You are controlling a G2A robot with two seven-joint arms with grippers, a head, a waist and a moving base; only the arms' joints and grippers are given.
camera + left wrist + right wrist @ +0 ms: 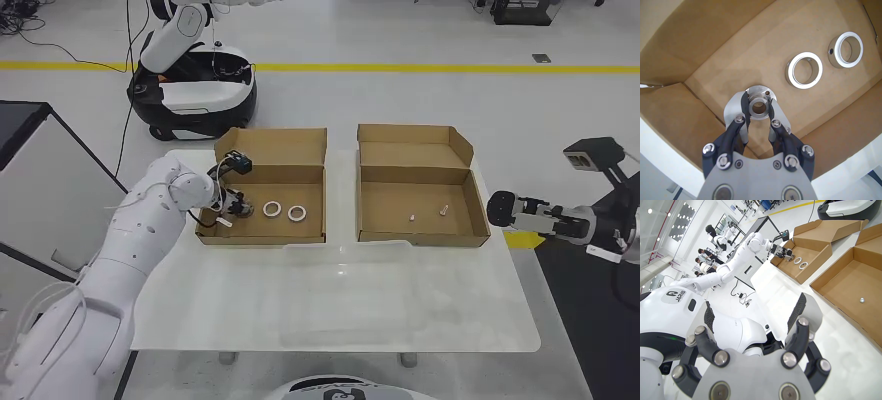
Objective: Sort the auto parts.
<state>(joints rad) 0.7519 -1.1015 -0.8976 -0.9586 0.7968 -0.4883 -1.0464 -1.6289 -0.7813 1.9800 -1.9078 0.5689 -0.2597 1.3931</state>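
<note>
My left gripper [758,100] is low inside the left cardboard box [300,192], shut on the raised collar of a metal flanged hub [757,89] near the box's left end. Two silver ring collars [803,70] [848,49] lie flat on the box floor beside it, and the top view shows them at the box's middle [272,209] [297,213]. The right cardboard box [400,205] holds two small metal parts [413,214] [443,209]. My right gripper [755,311] is open with nothing in it, off the table's right side [497,210].
Both boxes sit at the back of the white table [350,290], with their lids folded up behind them. Another robot's base [195,95] stands on the floor beyond the left box. A black-framed cabinet [30,190] stands left of the table.
</note>
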